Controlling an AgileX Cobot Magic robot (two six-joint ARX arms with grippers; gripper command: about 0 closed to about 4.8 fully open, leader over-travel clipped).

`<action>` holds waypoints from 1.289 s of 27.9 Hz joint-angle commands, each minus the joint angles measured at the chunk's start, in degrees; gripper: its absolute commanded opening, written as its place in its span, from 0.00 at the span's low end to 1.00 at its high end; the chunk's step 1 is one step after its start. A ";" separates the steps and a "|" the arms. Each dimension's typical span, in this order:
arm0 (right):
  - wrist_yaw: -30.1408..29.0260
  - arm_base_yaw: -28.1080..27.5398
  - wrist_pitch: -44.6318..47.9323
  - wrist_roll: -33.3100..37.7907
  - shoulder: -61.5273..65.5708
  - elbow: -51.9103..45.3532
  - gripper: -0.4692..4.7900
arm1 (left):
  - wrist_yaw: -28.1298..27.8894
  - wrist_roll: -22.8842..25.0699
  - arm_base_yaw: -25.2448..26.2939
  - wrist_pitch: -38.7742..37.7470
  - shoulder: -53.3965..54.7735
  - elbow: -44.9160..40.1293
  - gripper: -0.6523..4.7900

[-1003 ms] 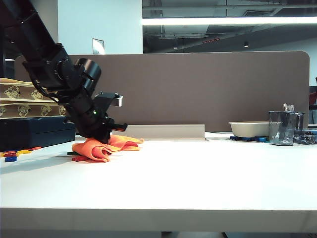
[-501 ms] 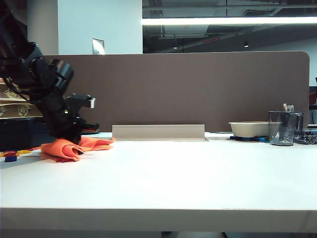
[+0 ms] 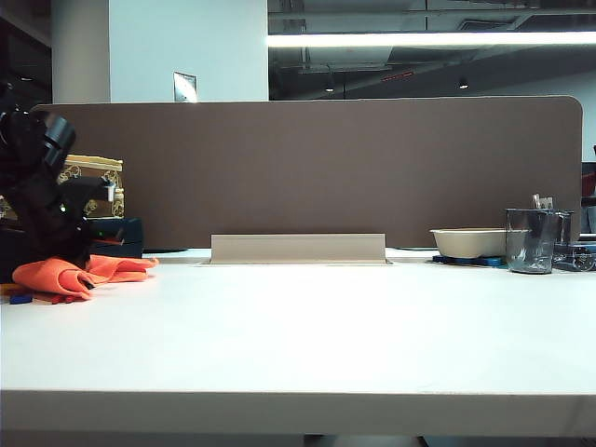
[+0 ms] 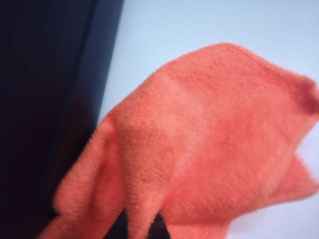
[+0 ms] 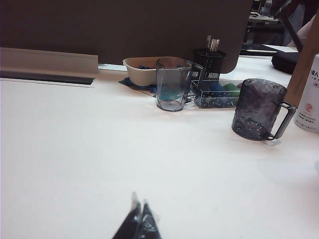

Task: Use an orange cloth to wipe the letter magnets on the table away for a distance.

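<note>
The orange cloth lies bunched on the white table at the far left of the exterior view. My left gripper presses down on it, shut on a fold. In the left wrist view the cloth fills most of the frame and a ridge of it sits pinched between my left gripper's dark fingertips. One small dark letter magnet shows at the cloth's left edge, and small red pieces show under its front edge. My right gripper is shut and empty above bare table, outside the exterior view.
A dark case and stacked printed boxes stand just behind the cloth. Along the back are a brown partition and a grey tray. At the right stand a bowl and two glass mugs.
My left arm has swept the orange cloth leftward across the table to its far left end. The small red pieces beside the cloth went with it. The right gripper has stayed still.
</note>
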 commanded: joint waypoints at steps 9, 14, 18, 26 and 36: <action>0.04 -0.02 0.76 0.07 -0.22 -0.44 0.08 | 4.46 -0.39 -8.83 -2.40 -9.88 0.17 0.11; 0.04 -0.02 0.76 0.07 -0.22 -0.44 0.08 | 5.16 -3.23 -17.75 -9.94 -12.72 0.13 0.11; 0.04 -0.02 0.74 0.07 -0.22 -0.44 0.08 | 5.07 -9.99 -21.27 -10.88 -12.90 -2.34 0.11; 0.04 -0.02 0.74 0.07 -0.22 -0.44 0.08 | 0.92 -11.82 -23.65 -3.06 -15.56 -14.08 0.11; 0.04 -0.02 0.76 0.07 -0.22 -0.44 0.08 | -3.91 -11.28 -18.86 7.19 -21.42 -29.07 0.11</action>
